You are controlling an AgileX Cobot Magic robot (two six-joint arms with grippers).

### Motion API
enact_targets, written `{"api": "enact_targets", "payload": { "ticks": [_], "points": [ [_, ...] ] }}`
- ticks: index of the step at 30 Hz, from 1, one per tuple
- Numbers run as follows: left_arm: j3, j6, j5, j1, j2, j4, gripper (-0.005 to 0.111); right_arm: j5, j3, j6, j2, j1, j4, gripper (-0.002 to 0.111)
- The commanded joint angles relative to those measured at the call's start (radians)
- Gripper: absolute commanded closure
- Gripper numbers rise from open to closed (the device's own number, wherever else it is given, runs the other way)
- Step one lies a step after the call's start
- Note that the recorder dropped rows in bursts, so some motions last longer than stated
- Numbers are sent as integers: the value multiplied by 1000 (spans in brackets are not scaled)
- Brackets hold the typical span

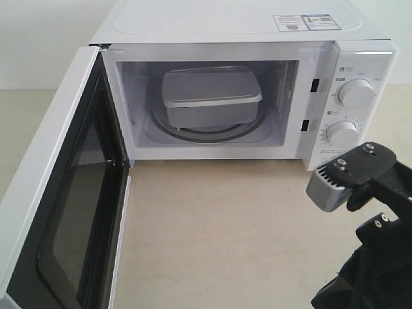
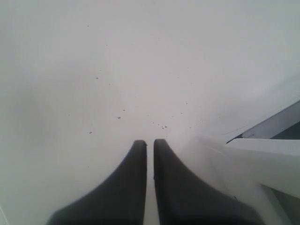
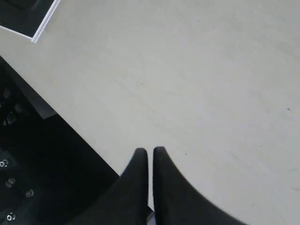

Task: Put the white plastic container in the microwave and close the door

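Note:
The white plastic container [image 1: 210, 96] sits inside the microwave [image 1: 244, 90] on the glass turntable [image 1: 206, 134], lid on. The door [image 1: 61, 193] is swung wide open to the left, its dark window facing right. In the exterior view only the right arm [image 1: 360, 174] shows, low at the right and clear of the microwave. My right gripper [image 3: 150, 151] is shut and empty above the table's front edge. My left gripper [image 2: 150, 143] is shut and empty, close to a plain white speckled surface [image 2: 117, 70]; the exterior view does not show it.
Two round dials [image 1: 355, 93] are on the microwave's right panel. The beige table [image 1: 219, 232] lies in front of the cavity. A white-edged part with a dark strip [image 2: 267, 154] lies beside the left fingers. Beyond the table edge is dark space [image 3: 42, 173].

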Motion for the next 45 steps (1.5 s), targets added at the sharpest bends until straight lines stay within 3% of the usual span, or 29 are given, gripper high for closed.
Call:
{"api": "enact_targets", "payload": {
  "ticks": [1,6,16,22,26,34,39,45],
  "points": [
    [-1,1,-8,2,-3,0,102,-10,4,-6,-49,0,11,108],
    [-1,1,-8,2,-3,0,102,-8,4,-6,-176,-36,27,108],
    [-1,1,-8,2,-3,0,102,-101,4,-73,-612,-430,-178,108],
    [-1,1,-8,2,-3,0,102,-385,48,-62,-853,-557,-250,108],
    [-1,1,-8,2,-3,0,102,-604,188,-16,-994,-589,-212,108],
    [-1,1,-8,2,-3,0,102,-945,496,147,-994,-591,-17,108],
    [-1,1,-8,2,-3,0,102,-988,608,201,-994,-591,6,108],
    [-1,1,-8,2,-3,0,102,-934,621,201,-994,-591,6,108]
  ]
}}
